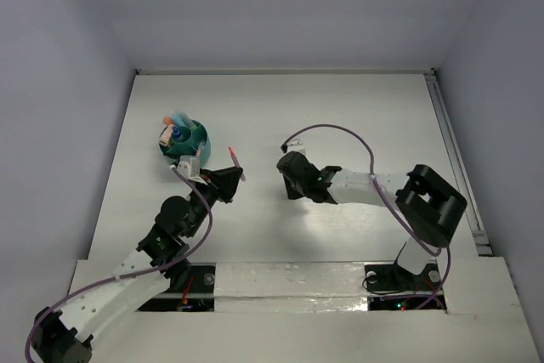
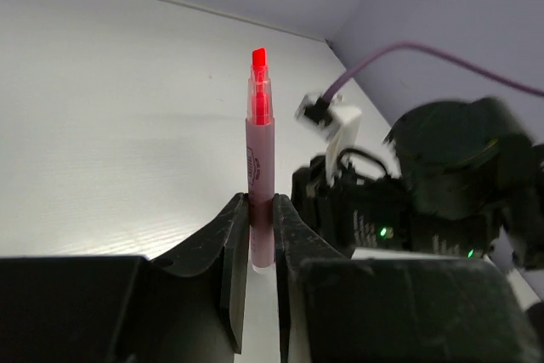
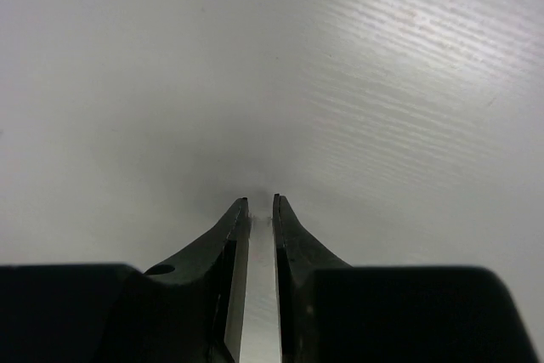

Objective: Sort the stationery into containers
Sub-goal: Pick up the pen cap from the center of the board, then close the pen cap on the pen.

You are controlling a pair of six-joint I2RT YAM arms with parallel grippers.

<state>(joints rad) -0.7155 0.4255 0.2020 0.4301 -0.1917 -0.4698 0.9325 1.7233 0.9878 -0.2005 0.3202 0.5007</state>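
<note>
Left gripper (image 2: 261, 201) pinches the pink marker (image 2: 260, 150) by one end; the teal pot (image 1: 187, 140) sits near, toward the table's (image 1: 340, 108) left edge

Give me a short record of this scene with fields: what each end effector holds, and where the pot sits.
left end effector: shut on a slim pink plastic marker, red tip pointing away
right end effector: empty, jaws a narrow gap apart, over the white table
round teal plastic pot: far left of the table, several pens standing inside
marker and pot: apart, marker to the pot's right
</note>
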